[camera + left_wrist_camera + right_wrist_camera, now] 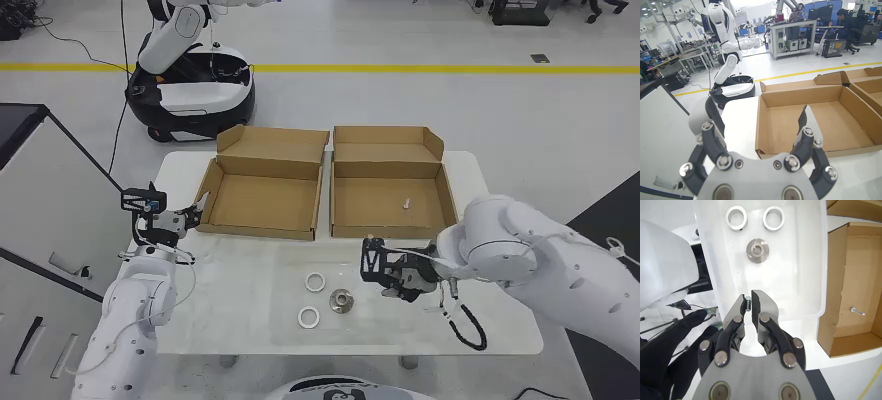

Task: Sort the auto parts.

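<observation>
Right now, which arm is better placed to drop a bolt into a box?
Right: the right gripper grips a bolt near the right box, where another bolt lies; the left gripper hangs open.

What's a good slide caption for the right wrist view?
Right hand pinching a small bolt over the white tray, two rings and a flanged part beyond.

table (250, 300) white, tray (822, 275) on it glossy white. left box (262, 200) and right box (385, 205) both plain brown cardboard, paler tan on the inner floors. far ring (315, 282) and near ring (308, 318) white. flanged hub (342, 299) bare silver-grey metal, brighter round the bore. gripped bolt (748, 304) and loose bolt (857, 311) shiny silver. right gripper (748, 294) and left gripper (756, 103): black links, black rough-textured pads (755, 306), silver-grey plates and rivets. floor (450, 100) pale grey, one yellow line (400, 68) across it
</observation>
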